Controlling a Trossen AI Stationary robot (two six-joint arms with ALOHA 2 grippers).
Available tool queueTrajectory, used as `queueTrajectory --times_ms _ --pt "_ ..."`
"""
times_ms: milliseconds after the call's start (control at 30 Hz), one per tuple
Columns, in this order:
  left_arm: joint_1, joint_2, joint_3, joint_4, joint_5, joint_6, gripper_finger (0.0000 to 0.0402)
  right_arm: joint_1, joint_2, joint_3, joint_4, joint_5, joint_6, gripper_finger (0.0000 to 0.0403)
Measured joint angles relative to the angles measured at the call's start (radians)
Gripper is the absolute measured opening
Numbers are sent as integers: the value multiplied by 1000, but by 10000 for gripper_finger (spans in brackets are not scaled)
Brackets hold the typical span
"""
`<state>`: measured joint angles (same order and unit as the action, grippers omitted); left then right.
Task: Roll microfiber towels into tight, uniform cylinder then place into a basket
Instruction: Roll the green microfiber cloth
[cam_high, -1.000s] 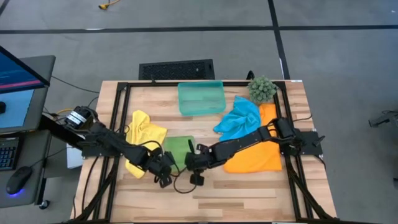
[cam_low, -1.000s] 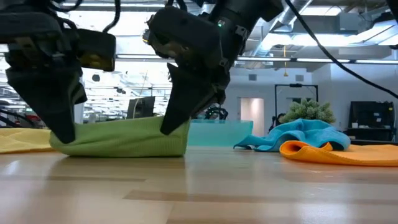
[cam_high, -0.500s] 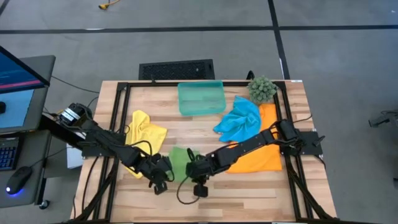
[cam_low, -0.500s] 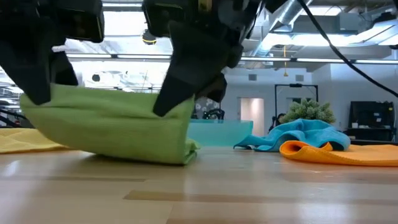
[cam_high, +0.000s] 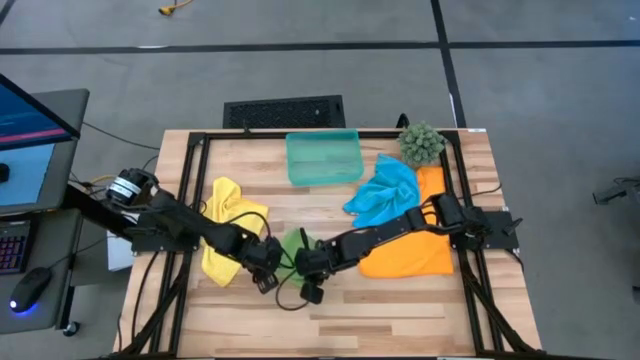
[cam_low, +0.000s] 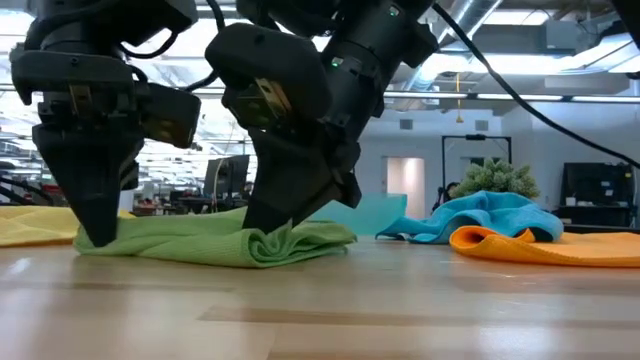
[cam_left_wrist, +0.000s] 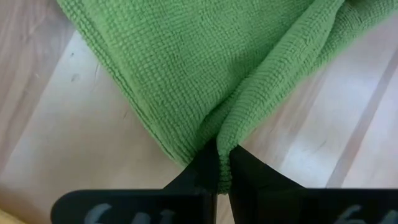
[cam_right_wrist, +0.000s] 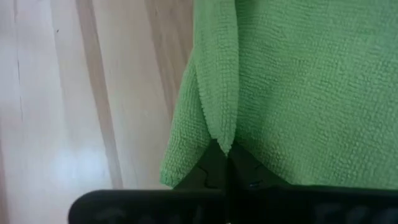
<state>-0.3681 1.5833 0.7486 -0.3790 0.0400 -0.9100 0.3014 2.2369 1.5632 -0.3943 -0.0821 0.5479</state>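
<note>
While both dark arms reach in over the wooden desk (cam_high: 400, 305), the bright green towel (cam_low: 215, 240) lies crumpled low on the boards, pinned at its two ends. On the side of the green towel facing the yellow towel (cam_high: 228, 215), the left end effector (cam_high: 266, 278) is clenched on a pinched fold of the cloth, its fingers (cam_left_wrist: 205, 171) pressed together over the hem. On the opposite side, the right end effector (cam_high: 306, 272) grips another fold, its fingers (cam_right_wrist: 217, 163) likewise closed on the fabric, and a small rolled curl of cloth shows at the base of that arm in the low view. Beyond the green towel, at the far edge of the desk, stands the translucent teal basket (cam_high: 323, 158), well apart from the cloth and holding none of the towels. To the basket's right the sky blue towel (cam_high: 385, 192) lies bunched, overlapping the orange towel (cam_high: 418, 256), which spreads flat beneath the right arm. Just beside the blue towel, at the desk's far corner, sits a spiky green plant ball (cam_high: 421, 143).
</note>
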Motion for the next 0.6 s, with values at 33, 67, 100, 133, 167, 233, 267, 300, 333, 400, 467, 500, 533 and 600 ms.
queueTrajectory --times_ms 33,67,100,133,167,233,267,300,333,400,467,500,533,600 --pt "4 -1 0 -1 2 10 8 2 -3 -1 0 5 -11 5" --pt "7 -5 0 -3 12 20 8 5 -3 -1 0 9 -20 6" --pt "10 -10 0 -5 28 30 8 6 -3 -1 0 13 -22 7" --pt "12 -16 2 -11 38 36 8 6 -3 -2 -1 17 -22 10" --pt "11 -24 9 -26 39 43 8 6 -3 -2 -2 23 -22 13" --pt "3 -46 32 -53 32 67 8 6 -3 -2 -16 29 -22 15" --pt "-1 -59 43 -68 14 80 8 6 -4 -2 -22 30 -23 14" --pt "-6 -71 54 -83 -10 92 8 6 -4 -2 -23 33 -25 11" --pt "-8 -82 64 -93 -38 112 8 6 -3 -2 -25 42 -27 8" --pt "-15 -101 69 -91 -95 160 8 10 -3 -2 -23 59 -43 5" --pt "-19 -111 70 -80 -122 184 8 13 -3 -3 -22 62 -48 8" --pt "-19 -111 71 -79 -124 188 9 14 -3 -3 -22 66 -49 11" --pt "-19 -111 71 -82 -124 189 11 16 -3 -3 -22 72 -49 12" --pt "-18 -108 71 -81 -128 189 18 19 -3 -3 -22 80 -50 12"
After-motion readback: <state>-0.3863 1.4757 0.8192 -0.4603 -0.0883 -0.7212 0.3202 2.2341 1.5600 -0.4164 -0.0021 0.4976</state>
